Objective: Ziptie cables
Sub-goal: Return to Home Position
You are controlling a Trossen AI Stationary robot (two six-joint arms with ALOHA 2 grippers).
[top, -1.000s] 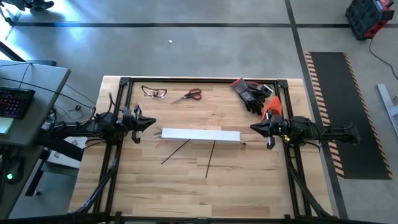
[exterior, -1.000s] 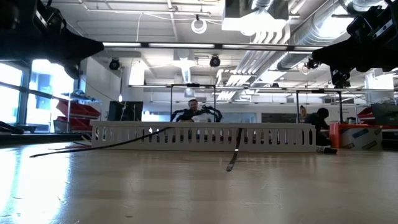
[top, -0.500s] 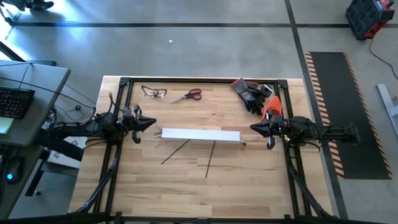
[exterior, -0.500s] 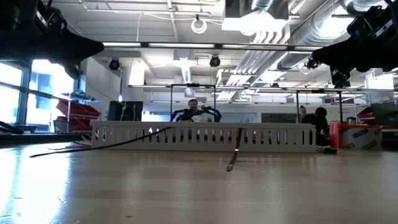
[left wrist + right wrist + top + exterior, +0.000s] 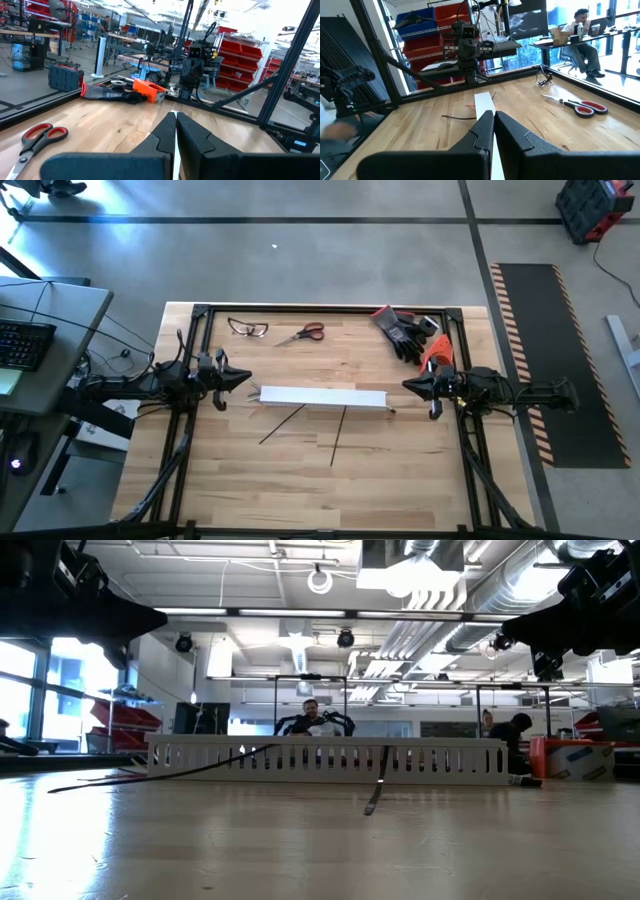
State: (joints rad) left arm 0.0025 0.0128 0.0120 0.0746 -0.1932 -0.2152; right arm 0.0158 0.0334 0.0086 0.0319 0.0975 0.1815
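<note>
A white slotted channel [image 5: 322, 397] lies across the table's middle. Two thin dark zipties lean on it: one [image 5: 283, 424] slants toward the near-left, the other [image 5: 338, 436] runs toward the near edge. In the low view each has its upper end on the channel's top edge [image 5: 385, 752] and its lower end on the wood [image 5: 370, 808]. The bundle of wires shows only where its ends stick out of the channel's ends. My left gripper [image 5: 248, 380] hovers shut off the channel's left end. My right gripper [image 5: 405, 386] hovers shut off its right end. Both point along the channel [image 5: 484, 101].
Red-handled scissors [image 5: 301, 334] and safety glasses [image 5: 247, 329] lie near the far edge. Black gloves [image 5: 405, 330] and an orange tool [image 5: 435, 350] sit at the far right. A black frame [image 5: 320, 308] rims the table. People sit in the room beyond.
</note>
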